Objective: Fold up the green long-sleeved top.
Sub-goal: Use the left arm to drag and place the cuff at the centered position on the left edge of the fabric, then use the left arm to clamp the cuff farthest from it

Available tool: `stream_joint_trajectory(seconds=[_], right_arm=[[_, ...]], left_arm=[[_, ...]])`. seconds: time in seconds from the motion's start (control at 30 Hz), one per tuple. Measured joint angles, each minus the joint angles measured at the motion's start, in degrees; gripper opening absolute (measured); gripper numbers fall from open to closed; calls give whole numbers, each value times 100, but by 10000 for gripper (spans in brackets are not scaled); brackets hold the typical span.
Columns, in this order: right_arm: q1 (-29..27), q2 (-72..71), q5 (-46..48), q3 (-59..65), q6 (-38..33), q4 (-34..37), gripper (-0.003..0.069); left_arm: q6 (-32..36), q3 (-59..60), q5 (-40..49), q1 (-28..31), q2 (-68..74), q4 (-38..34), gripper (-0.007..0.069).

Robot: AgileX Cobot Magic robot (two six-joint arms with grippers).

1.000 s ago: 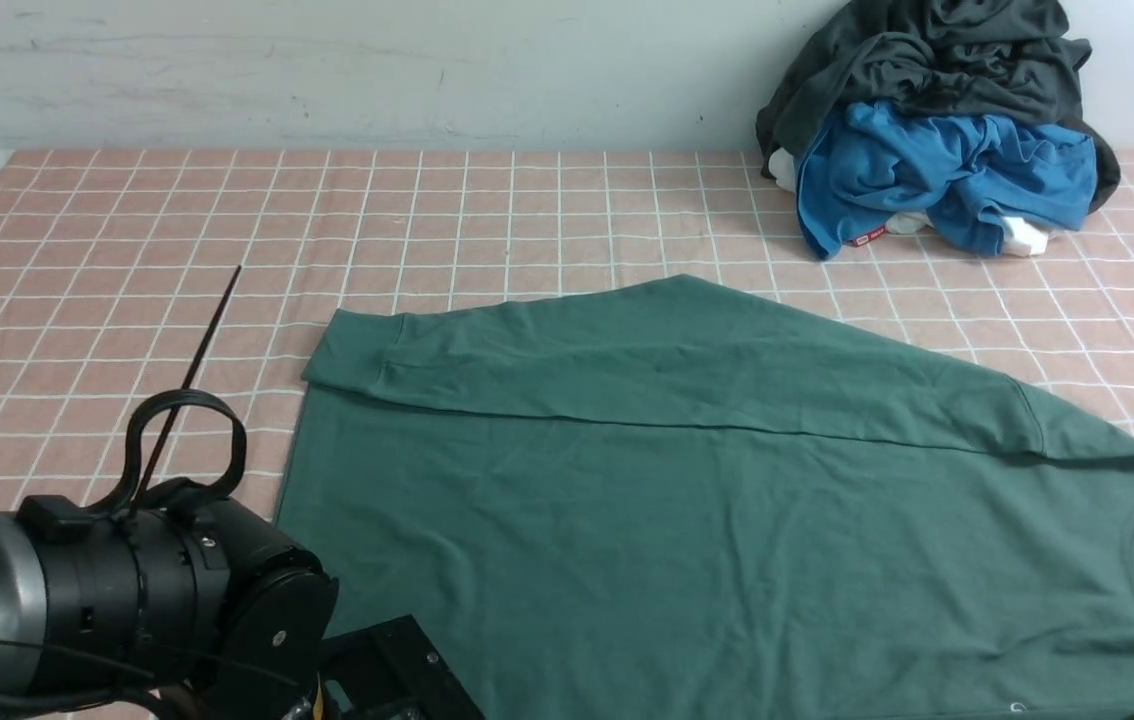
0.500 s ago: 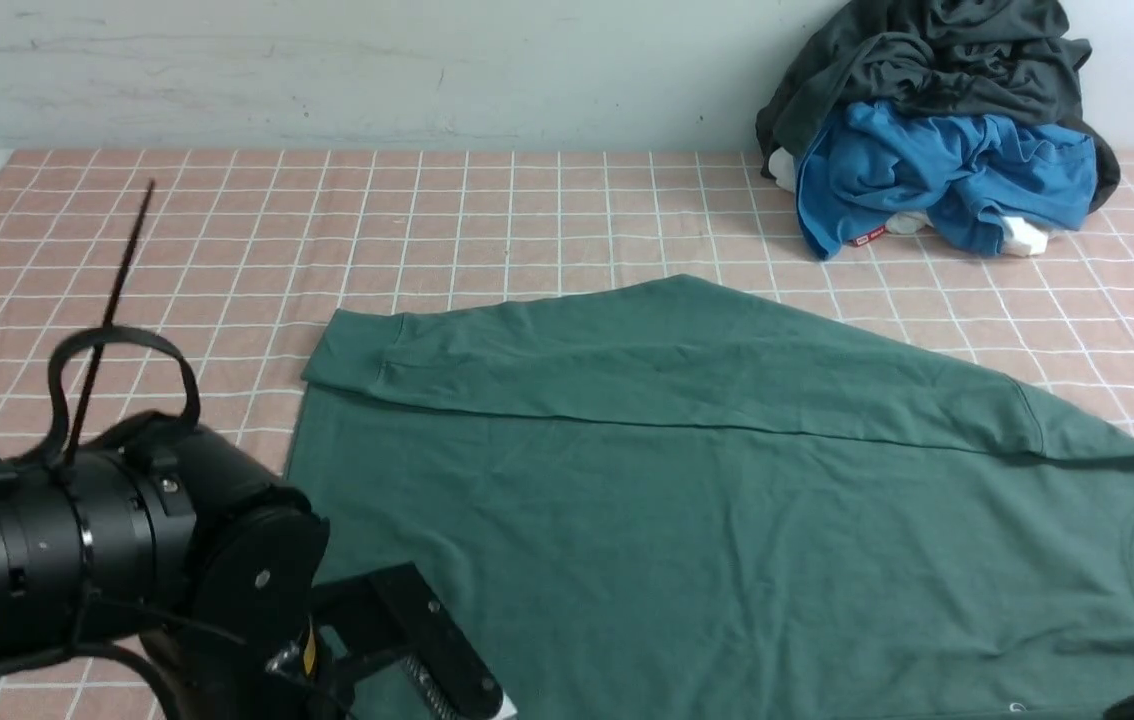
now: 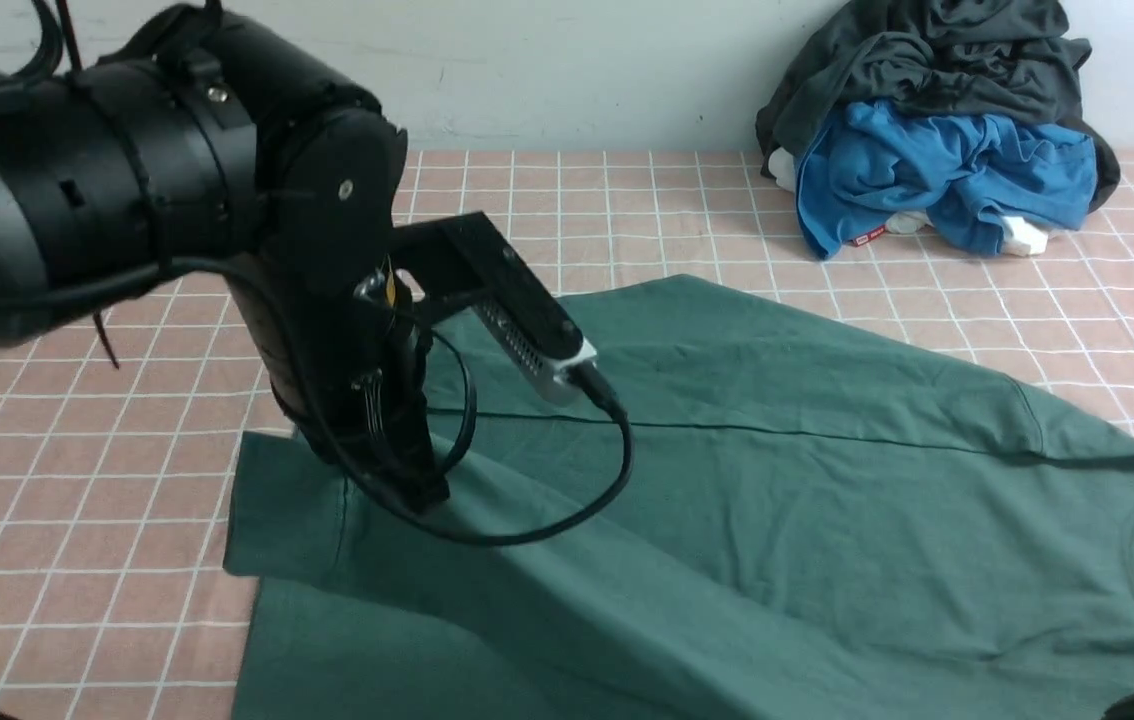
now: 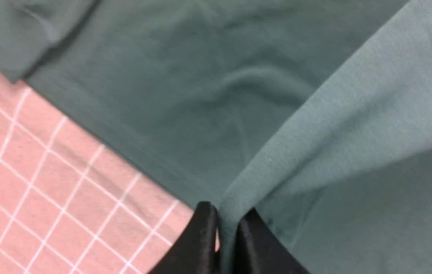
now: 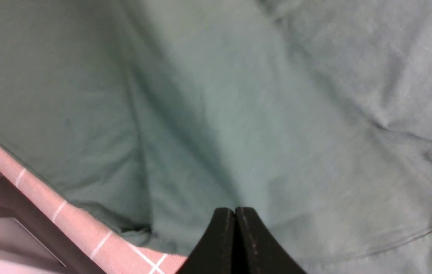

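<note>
Left tool (image 4: 226,219) pinching the top's (image 3: 827,500) sleeve (image 3: 287,510); its body stretches rightward toward the right tool (image 5: 235,213), pressed together.

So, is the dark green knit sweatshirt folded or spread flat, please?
Partly folded: the green sweatshirt has its far sleeve across the body; the left gripper pinches a raised fold.

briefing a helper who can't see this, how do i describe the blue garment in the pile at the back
On the pink checked table, look to the far right corner by the wall. The blue garment lies crumpled there, in front of and below the dark grey garment. It alone is bright blue, with a small red tag.
</note>
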Motion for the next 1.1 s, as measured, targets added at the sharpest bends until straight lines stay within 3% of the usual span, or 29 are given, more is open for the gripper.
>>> stream_joint_trajectory(seconds=[0.13, 0.33, 0.53, 0.73, 0.9, 1.1], right_arm=[[235, -30, 93, 0, 57, -268, -14], [317, -30, 107, 0, 687, -978, -14], [317, -30, 107, 0, 977, -1262, -14], [317, -30, 107, 0, 998, -1279, -14], [317, 21, -90, -33, 1162, -1386, -14], [317, 551, -184, -311, 1362, -1580, -14]], left_arm=[[-1, -381, 139, 254, 425, -24, 31], [38, -422, -41, 477, 970, -66, 31], [6, -429, -478, 507, 1461, 98, 77], [-669, -538, -538, 546, 1742, 452, 260], [-1226, -1171, -451, 952, 1986, 171, 443], [-1330, -1867, -557, 1601, 2345, -659, 483]])
